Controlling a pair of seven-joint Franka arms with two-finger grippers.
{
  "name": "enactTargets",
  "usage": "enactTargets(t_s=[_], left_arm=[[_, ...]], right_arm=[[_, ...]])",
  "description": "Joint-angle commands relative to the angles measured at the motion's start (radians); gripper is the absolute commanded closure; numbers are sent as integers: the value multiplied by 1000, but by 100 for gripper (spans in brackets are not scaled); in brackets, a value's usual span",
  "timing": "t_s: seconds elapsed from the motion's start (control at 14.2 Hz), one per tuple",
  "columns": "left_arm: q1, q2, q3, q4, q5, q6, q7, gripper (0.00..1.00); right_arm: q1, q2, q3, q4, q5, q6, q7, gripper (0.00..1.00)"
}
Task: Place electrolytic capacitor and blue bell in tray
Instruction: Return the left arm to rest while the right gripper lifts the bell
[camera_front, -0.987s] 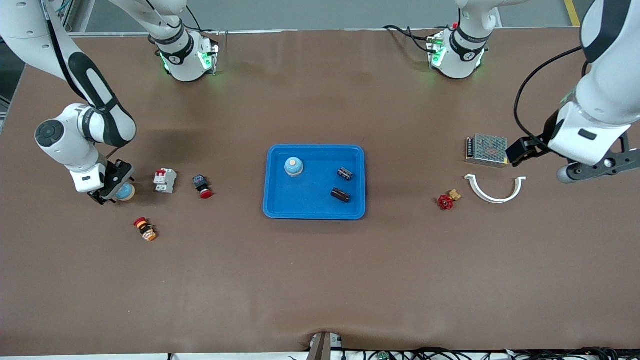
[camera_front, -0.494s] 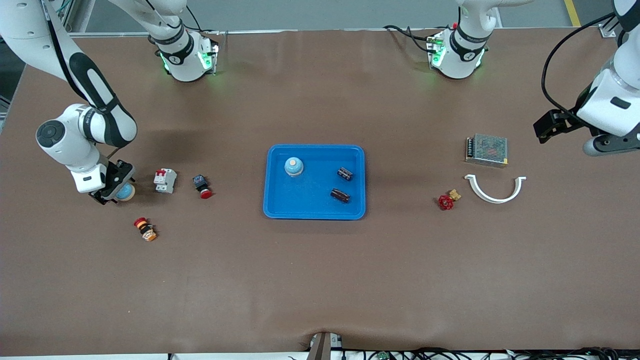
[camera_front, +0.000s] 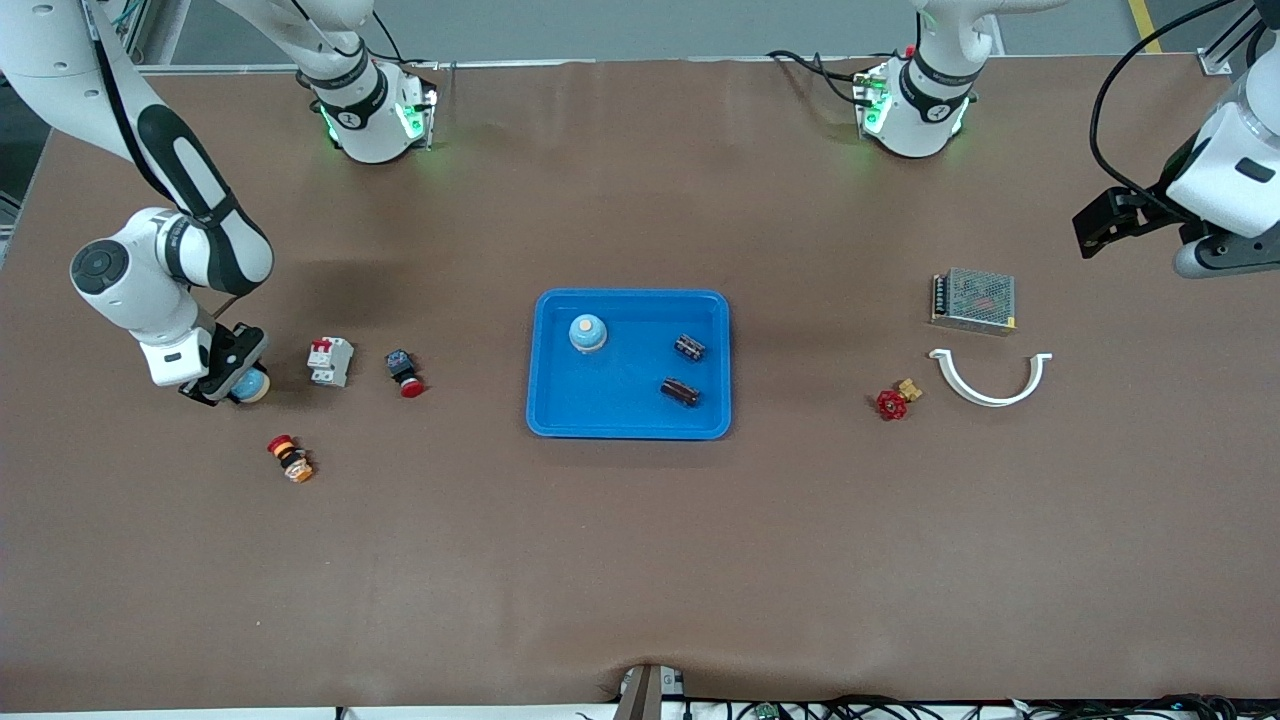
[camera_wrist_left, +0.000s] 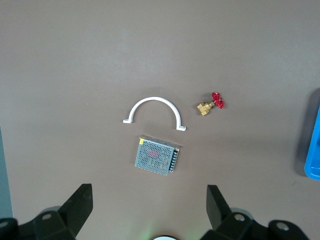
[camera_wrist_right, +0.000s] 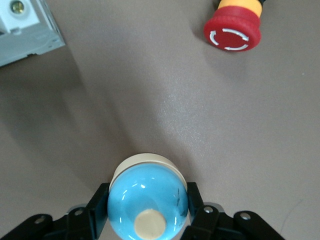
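Observation:
A blue bell (camera_front: 250, 384) with a cream base stands on the table near the right arm's end. My right gripper (camera_front: 232, 385) is shut on it; in the right wrist view both black fingers press the sides of the bell's dome (camera_wrist_right: 145, 192). The bright-blue tray (camera_front: 560, 400) lies mid-table and holds another blue bell (camera_front: 588, 333) and two dark electrolytic capacitors (camera_front: 689, 347) (camera_front: 680, 390). My left gripper (camera_front: 1225, 258) hangs open and holds nothing, over the left arm's end of the table, with its fingers (camera_wrist_left: 80, 205) spread wide above bare mat.
A white circuit breaker (camera_front: 330, 361), a red push button (camera_front: 405, 372) and a red-and-yellow stop button (camera_front: 290, 458) lie close to the held bell. A mesh power supply (camera_front: 974, 300), a white half-round clamp (camera_front: 988, 378) and a red-handled valve (camera_front: 895, 400) lie toward the left arm's end.
My right gripper's fingers have shut on the blue bell. The left arm has swung up and away from the power supply, toward the table's end.

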Motion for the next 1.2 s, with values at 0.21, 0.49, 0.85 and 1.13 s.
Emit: enactTargets(t_s=[0.21,0.49,0.85,1.13], left_arm=[[3,-28,4,-23,-36,18,33,0],[4,-19,9,-14,-76,18,33,0],[4,-16,9,-14,-71,24,38,0],[23,-14,9,-14,-71,30,40,0]], right_arm=[[-19,-4,57,39,64,-71,29,65],[10,-71,63,94,65,-219,94,64],[76,-151,65,260,65,-562,230,64],[191,-205,65,369,65,-746,486,64]])
